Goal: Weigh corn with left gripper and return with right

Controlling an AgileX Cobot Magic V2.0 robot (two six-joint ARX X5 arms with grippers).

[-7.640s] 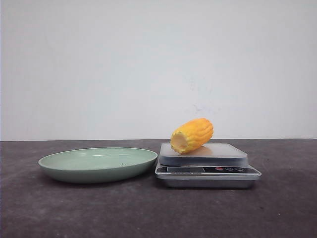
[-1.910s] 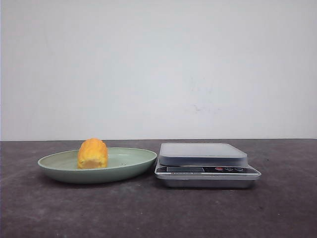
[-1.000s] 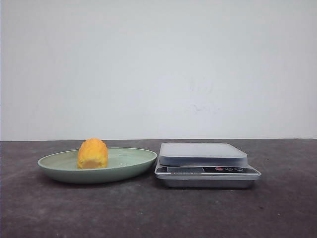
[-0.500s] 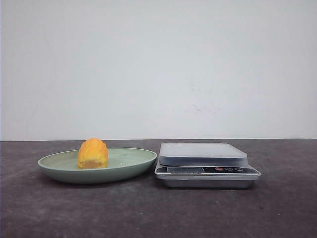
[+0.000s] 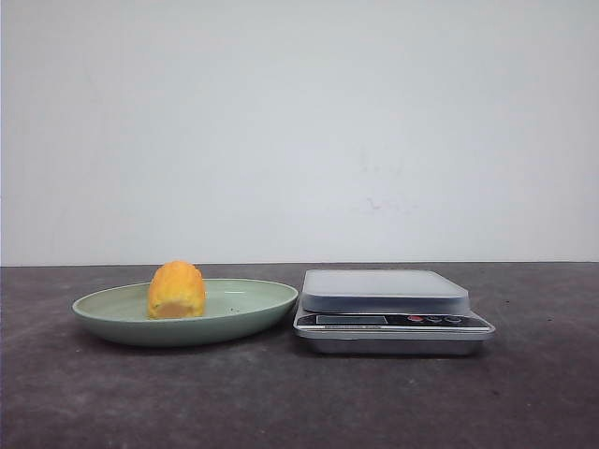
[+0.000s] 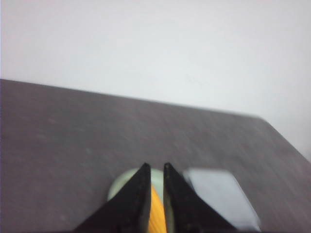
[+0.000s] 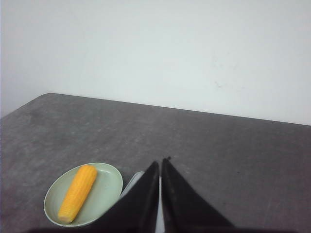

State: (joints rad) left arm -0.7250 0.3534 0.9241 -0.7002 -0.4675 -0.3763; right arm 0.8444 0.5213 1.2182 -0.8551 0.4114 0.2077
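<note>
The corn point(image 5: 176, 290) lies in the green plate point(image 5: 112, 323); the scale point(image 5: 393, 323) is bare. Judging by this, either nothing has begun or all is done. Left tool point(image 6: 154, 167) barely parted, right tool point(image 7: 161, 162) closed, both holding nothing.

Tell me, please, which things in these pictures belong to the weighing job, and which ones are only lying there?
Part of the job:
- corn, lying in the plate
- green plate
- scale, its platform bare
- left gripper
- right gripper

Only there:
- dark table
- white wall
</note>
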